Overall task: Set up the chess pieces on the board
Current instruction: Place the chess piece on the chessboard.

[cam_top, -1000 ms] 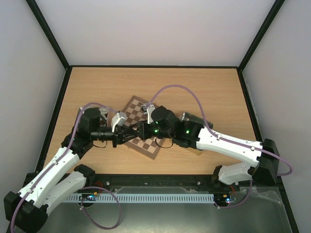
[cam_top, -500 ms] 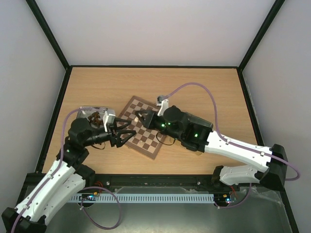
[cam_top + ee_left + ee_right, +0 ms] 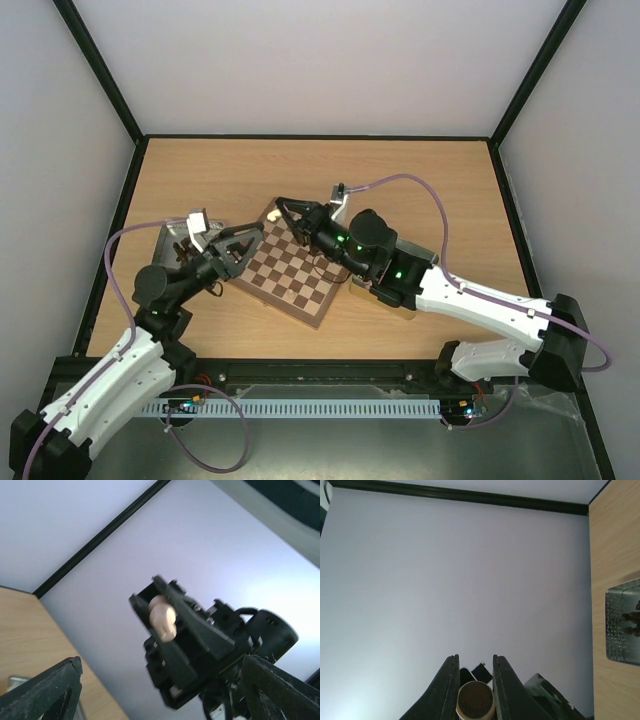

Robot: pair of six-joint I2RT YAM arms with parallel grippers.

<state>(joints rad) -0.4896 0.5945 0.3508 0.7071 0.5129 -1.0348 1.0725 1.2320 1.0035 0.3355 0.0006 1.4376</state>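
Observation:
The board (image 3: 292, 272) lies turned diamond-wise on the table's middle, and no chess pieces stand on its visible squares. My right gripper (image 3: 281, 211) hovers over the board's far-left corner, shut on a pale cream chess piece (image 3: 272, 215). The right wrist view shows that piece's dark felt base (image 3: 475, 700) squeezed between the fingers (image 3: 449, 682). My left gripper (image 3: 241, 244) hangs open at the board's left edge, tilted upward, holding nothing. Its wrist view looks up at the cream piece (image 3: 162, 618) in the right gripper (image 3: 172, 630), framed by its own spread fingers (image 3: 52, 692).
A silver tray (image 3: 173, 236) with dark brown pieces sits left of the board, behind the left arm; it also appears in the right wrist view as the tray (image 3: 623, 625). The right arm (image 3: 430, 285) crosses the board's right corner. Black frame rails border the table.
The two grippers met over the board; the left one opened and drew back left. The right one closed on the cream piece and carried it toward the board's far-left corner.

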